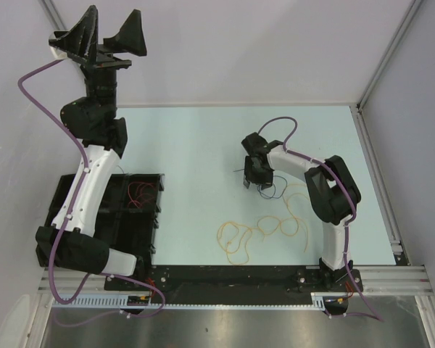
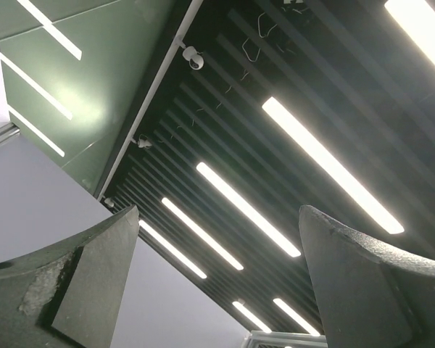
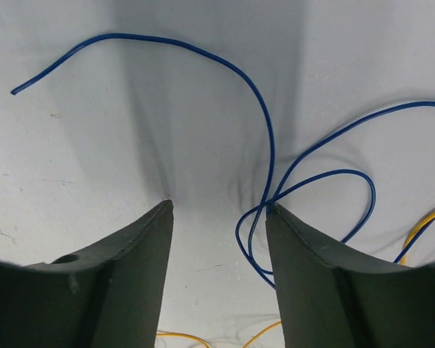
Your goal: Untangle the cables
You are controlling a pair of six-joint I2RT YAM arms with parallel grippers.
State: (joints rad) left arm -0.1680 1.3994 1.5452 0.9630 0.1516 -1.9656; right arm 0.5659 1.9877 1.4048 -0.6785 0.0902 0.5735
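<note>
Right pincer (image 3: 219, 205) gapes over the looping blue cable (image 3: 272, 145).

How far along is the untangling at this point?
Apparently done: a red cable lies in the black tray, apart from the others. In hand: the right gripper, jaws open, is down over the blue cable, which passes one finger ungripped. Left to do: the blue and yellow cable loops lie close together on the table. The left gripper is raised, open and empty.
</note>
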